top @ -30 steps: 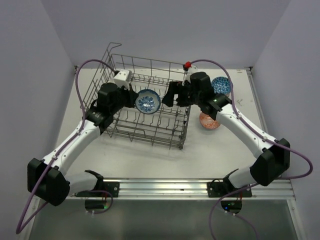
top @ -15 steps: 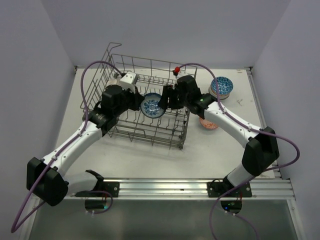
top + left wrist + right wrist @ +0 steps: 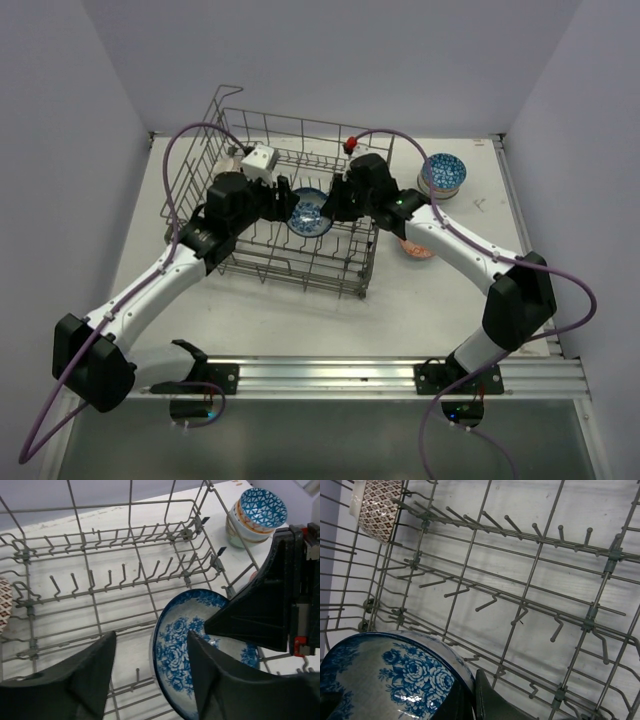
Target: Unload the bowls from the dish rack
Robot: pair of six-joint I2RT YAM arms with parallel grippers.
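Note:
A blue-and-white floral bowl (image 3: 308, 214) hangs on edge inside the grey wire dish rack (image 3: 262, 262). My right gripper (image 3: 471, 692) is shut on its rim (image 3: 395, 680) from the right side. My left gripper (image 3: 150, 680) stands open, one finger (image 3: 85, 680) well clear of the bowl (image 3: 182, 645) and the other inside it. A red patterned bowl (image 3: 379, 505) leans in the rack's far left corner. Outside the rack, a blue triangle-patterned bowl (image 3: 443, 172) tops a stack, and a pink bowl (image 3: 415, 248) shows under my right arm.
Upright tines (image 3: 535, 570) line the rack floor below the held bowl. The rack's raised wire handle (image 3: 225, 95) stands at the back left corner. The stacked bowls (image 3: 257, 512) sit just beyond the rack's right wall.
My right gripper reached into the rack and shut on the floral bowl's rim. My left gripper, which was holding that bowl, has opened and let go.

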